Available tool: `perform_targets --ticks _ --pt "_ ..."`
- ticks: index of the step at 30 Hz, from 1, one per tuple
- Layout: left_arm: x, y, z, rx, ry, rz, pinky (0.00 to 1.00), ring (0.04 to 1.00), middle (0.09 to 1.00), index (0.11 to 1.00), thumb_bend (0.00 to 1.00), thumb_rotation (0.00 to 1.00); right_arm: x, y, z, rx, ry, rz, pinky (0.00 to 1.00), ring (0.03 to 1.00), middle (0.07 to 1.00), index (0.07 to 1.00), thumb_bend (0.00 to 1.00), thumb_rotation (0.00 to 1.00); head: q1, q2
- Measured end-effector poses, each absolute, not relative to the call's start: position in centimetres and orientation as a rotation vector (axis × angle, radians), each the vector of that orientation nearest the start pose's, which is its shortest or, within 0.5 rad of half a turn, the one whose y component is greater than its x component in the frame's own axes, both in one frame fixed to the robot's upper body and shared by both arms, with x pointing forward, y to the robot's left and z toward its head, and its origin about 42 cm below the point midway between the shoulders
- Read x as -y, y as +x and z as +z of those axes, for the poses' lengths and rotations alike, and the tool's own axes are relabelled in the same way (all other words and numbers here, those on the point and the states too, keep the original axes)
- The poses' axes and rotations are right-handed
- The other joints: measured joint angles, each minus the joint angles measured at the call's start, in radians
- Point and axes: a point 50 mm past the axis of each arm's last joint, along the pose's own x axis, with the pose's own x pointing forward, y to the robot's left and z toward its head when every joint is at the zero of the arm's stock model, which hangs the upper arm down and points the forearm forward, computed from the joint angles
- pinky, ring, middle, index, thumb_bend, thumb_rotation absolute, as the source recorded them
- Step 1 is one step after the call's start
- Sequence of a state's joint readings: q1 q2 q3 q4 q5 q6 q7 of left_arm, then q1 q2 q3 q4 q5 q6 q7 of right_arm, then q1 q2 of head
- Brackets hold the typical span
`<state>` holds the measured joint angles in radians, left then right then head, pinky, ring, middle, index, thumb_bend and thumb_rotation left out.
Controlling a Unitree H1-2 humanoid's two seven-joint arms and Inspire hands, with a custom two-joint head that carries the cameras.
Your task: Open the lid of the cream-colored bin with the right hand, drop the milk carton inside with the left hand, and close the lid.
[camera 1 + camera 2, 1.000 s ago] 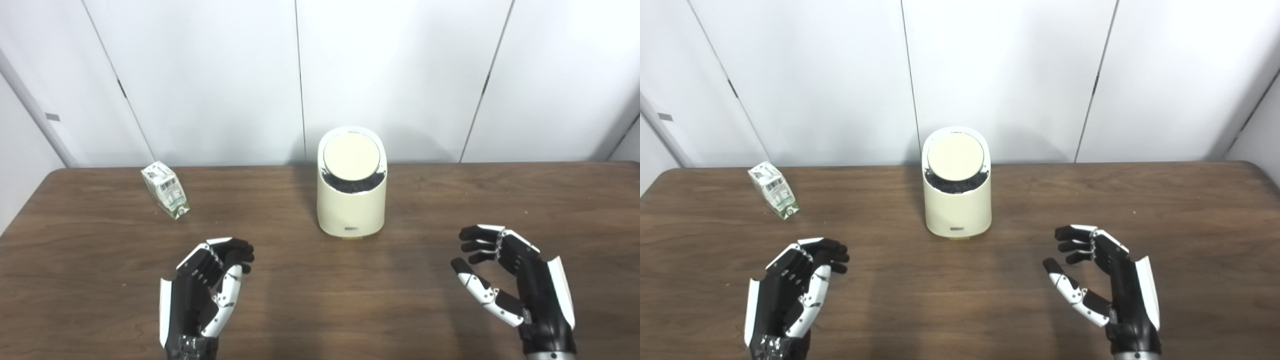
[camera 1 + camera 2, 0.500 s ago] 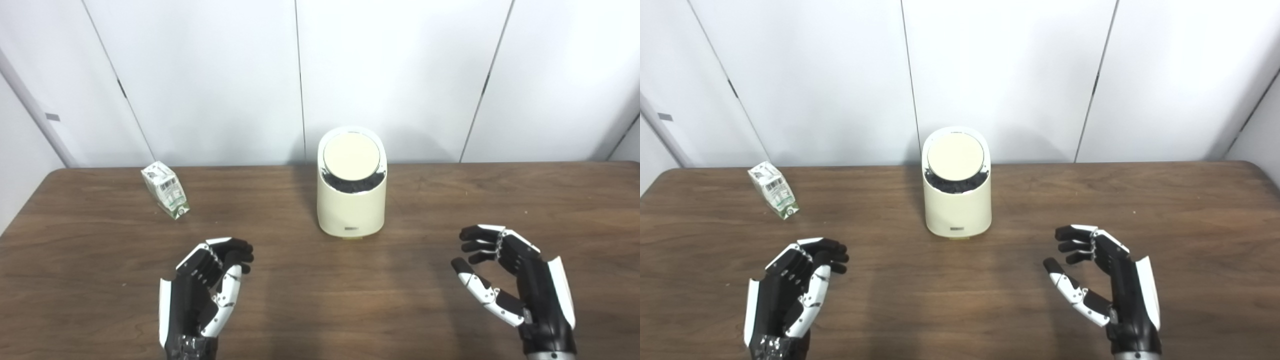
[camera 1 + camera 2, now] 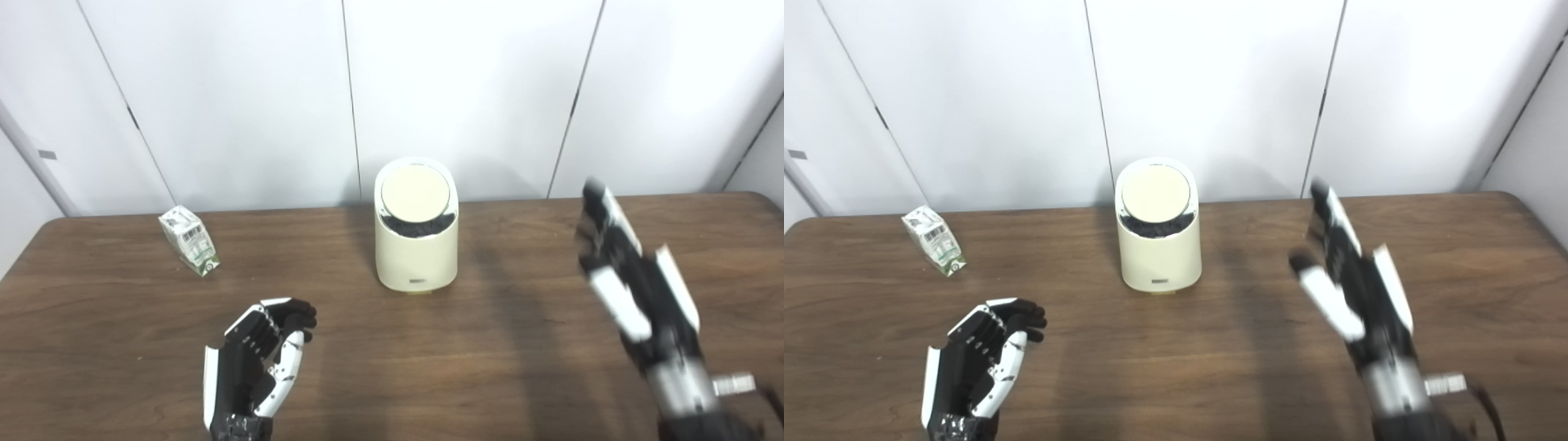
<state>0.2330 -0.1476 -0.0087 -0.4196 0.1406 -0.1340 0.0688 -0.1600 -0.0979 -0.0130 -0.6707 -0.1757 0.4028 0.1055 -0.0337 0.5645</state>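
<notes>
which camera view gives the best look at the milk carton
The left eye view is slightly better: the milk carton sits further in from the picture's edge, lying tilted on the table left of the bin. The right eye view shows the same carton nearer the left edge.

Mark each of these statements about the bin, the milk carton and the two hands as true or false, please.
1. The lid of the bin is closed. True.
2. The milk carton is inside the bin. False: it lies on the table, to the left of the bin.
3. The right hand is touching the lid. False: it is raised to the right of the bin, apart from it.
4. The left hand holds nothing. True.
5. The left hand grips the carton. False: the carton lies farther back on the table, apart from it.
</notes>
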Motion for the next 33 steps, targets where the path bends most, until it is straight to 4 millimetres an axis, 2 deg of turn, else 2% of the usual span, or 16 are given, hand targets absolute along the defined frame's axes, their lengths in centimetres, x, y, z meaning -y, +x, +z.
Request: perform_targets --ticks 2,4,7,8,11,13,16,18,24,33 --pt "-19.2 20.6 16.7 0.326 0.003 0.179 0.5 0.565 0.58 0.577 0.23 0.28 21.1 28.4 30.5 0.466 -0.265 0.048 0.96 0.987 0.981 0.978 0.55 0.81 0.0 0.0" --pt "-19.3 20.5 16.7 0.326 0.004 0.182 0.49 0.561 0.578 0.575 0.22 0.28 20.2 29.8 32.0 0.493 -0.32 0.037 0.95 0.984 0.983 0.975 0.65 0.85 0.0 0.0" --pt "-19.3 20.5 16.7 0.326 0.005 0.179 0.5 0.562 0.58 0.576 0.22 0.28 19.3 32.2 33.4 0.508 -0.419 0.002 0.89 0.957 0.964 0.956 0.72 0.84 0.0 0.0" --pt "-19.3 20.5 16.7 0.326 0.005 0.179 0.5 0.561 0.579 0.575 0.22 0.28 19.2 32.7 33.6 0.506 -0.446 -0.015 0.83 0.937 0.961 0.956 0.74 0.78 0.0 0.0" --pt "-19.3 20.5 16.7 0.324 0.01 0.181 0.5 0.56 0.577 0.574 0.22 0.28 18.6 34.2 33.8 0.473 -0.494 -0.03 0.76 0.914 0.955 0.955 0.78 0.69 0.002 -0.005" --pt "-19.3 20.4 16.7 0.322 0.012 0.18 0.5 0.562 0.58 0.577 0.21 0.27 18.2 35.0 33.4 0.438 -0.514 -0.022 0.8 0.945 0.988 0.975 0.81 0.62 0.006 -0.009" --pt "-19.2 20.4 16.6 0.321 0.007 0.175 0.5 0.566 0.583 0.578 0.21 0.25 17.4 37.6 32.5 0.357 -0.576 -0.02 0.75 0.918 0.978 0.979 0.88 0.61 0.006 -0.012" --pt "-19.2 20.4 16.6 0.322 0.006 0.173 0.49 0.563 0.581 0.576 0.2 0.25 17.0 38.7 31.8 0.316 -0.633 -0.022 0.75 0.903 0.966 0.965 0.9 0.58 0.008 -0.023" --pt "-19.0 20.5 16.2 0.318 0.006 0.172 0.49 0.557 0.576 0.57 0.2 0.19 15.8 41.4 29.7 0.235 -0.716 -0.019 0.82 0.937 0.997 0.973 0.86 0.46 0.012 -0.038" --pt "-18.8 20.5 15.8 0.335 0.008 0.176 0.49 0.556 0.572 0.57 0.21 0.23 15.4 43.4 27.3 0.17 -0.765 -0.045 0.9 0.985 0.992 0.96 0.86 0.4 0.017 -0.046"
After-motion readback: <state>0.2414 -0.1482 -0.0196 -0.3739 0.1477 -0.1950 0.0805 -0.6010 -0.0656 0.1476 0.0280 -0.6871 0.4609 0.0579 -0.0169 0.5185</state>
